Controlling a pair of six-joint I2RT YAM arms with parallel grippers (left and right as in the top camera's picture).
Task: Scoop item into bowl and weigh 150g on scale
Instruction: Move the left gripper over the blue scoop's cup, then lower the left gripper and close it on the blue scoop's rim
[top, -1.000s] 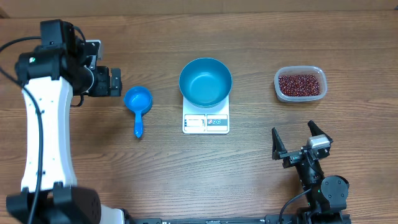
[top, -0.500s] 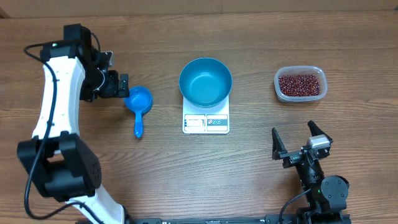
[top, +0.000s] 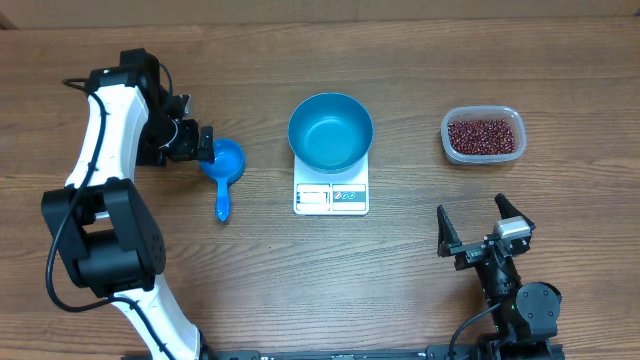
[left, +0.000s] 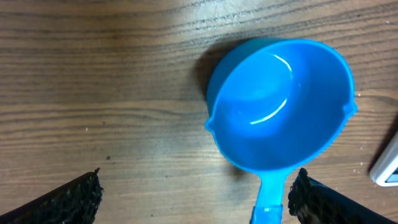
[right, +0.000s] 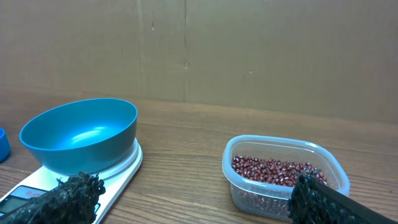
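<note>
Scoop (left: 280, 112) is lying cup-up on bench (top: 300, 290), handle free for a pinch; L gripper (left: 199, 205) is hovering over it, fingers (left: 74, 200) wide apart. Bowl (top: 330, 130) is sitting empty on scale (top: 331, 198), ready for weighing. Beans (top: 484, 136) are waiting in tub (top: 447, 140); R gripper (top: 477, 228) is hanging well off, fingers apart too.

A brown wood-grain worktop (top: 300, 280) is carrying three things in a row. A small blue scoop (top: 223, 165) is lying at the left, a white scale (top: 331, 197) is sitting mid-worktop, and a clear plastic tub (top: 483, 110) is resting at the right, well apart.
</note>
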